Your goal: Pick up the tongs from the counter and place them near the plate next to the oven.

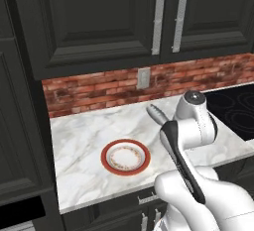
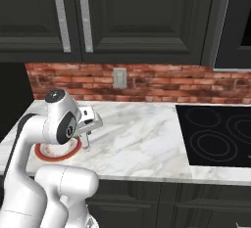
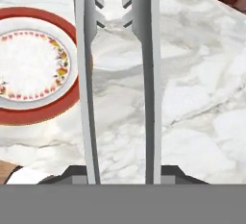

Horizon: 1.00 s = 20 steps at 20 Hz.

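Slim metal tongs [image 3: 120,74] run out from the gripper [image 3: 122,172], pinched between its closed fingers above the marble counter [image 1: 89,131], just right of the red-rimmed plate [image 1: 125,156]. Let go too high, they could clatter and skid onto the plate; swung carelessly, their toothed tips could strike its rim. The black cooktop [image 2: 215,134] lies well apart, a wall outlet [image 2: 119,78] sits in the brick backsplash [image 2: 162,82], and nothing blocks the spot beside the plate.
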Motion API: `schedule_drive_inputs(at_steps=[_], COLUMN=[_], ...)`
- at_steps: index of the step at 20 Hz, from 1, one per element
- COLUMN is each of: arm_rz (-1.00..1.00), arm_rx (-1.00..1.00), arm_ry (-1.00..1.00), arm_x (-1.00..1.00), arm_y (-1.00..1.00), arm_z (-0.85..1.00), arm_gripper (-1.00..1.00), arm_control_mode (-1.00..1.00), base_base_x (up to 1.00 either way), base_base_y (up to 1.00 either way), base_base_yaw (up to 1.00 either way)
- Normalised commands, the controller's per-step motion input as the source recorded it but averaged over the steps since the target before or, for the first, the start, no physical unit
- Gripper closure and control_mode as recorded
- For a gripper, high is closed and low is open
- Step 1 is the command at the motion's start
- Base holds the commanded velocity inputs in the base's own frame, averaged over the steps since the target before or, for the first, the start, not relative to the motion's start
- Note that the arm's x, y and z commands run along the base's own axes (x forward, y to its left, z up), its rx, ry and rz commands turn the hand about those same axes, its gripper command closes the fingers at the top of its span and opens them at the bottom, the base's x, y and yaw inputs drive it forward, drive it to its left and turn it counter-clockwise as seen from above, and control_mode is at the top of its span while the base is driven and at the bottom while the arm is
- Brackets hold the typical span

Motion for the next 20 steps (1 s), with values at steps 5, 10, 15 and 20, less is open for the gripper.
schedule_drive_inputs(at_steps=[5, 10, 15, 20], arm_rz=[0.03, -0.07, -0.13, -0.13], arm_rx=[0.0, 0.01, 0.01, 0.02], arm_ry=[0.3, 0.29, 0.2, 0.0], arm_x=[0.46, 0.42, 0.38, 0.08], arm_y=[0.03, 0.0, 0.03, 0.0], arm_z=[-0.63, -0.43, -0.41, -0.31], arm_gripper=[1.0, 1.0, 1.0, 1.0], arm_control_mode=[-1.0, -1.0, -1.0, -1.0], base_base_x=[0.0, 0.0, 0.0, 0.0], base_base_y=[0.0, 0.0, 0.0, 0.0], base_base_yaw=[0.0, 0.0, 0.0, 0.0])
